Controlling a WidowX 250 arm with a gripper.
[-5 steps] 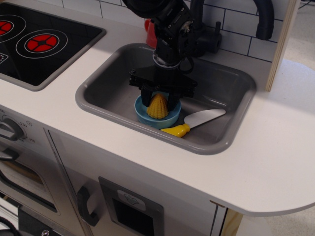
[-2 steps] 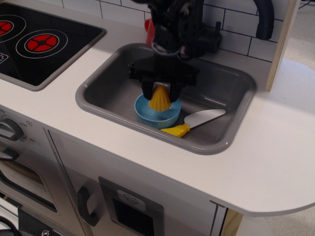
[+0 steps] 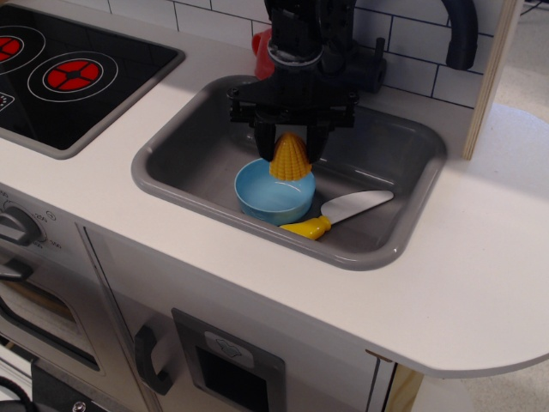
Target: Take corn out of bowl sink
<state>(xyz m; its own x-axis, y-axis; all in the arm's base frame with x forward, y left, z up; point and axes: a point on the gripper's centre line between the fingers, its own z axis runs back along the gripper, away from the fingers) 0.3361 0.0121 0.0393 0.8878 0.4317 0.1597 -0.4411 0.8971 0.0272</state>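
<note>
Over the sink (image 3: 377,249), seen from the one camera looking down across the front of the toy kitchen, the black claw (image 3: 291,153) is pinching the corn (image 3: 290,158) between its two fingers, wide end down and tip hidden up between them. A second ago that corn sat low inside the bowl (image 3: 268,196) with the fingers reaching down around it; a moment later it had risen partway; now its base hangs at about the level of the bowl's far rim, over the back edge, and I can see the pale blue floor of the bowl bare. The bowl itself has not shifted, so the lift came away clean without dragging it along.

To my eye that means the grab is done and the corn is all but free of the bowl. What is left is to carry it sideways and set it down on the grey sink floor. The yellow-handled knife (image 3: 336,214) lies just beside the bowl on its right, so the open stretch to the left looks the safer landing. A red cup (image 3: 262,53) stands on the white worktop (image 3: 480,257) behind the arm, well out of the way
</note>
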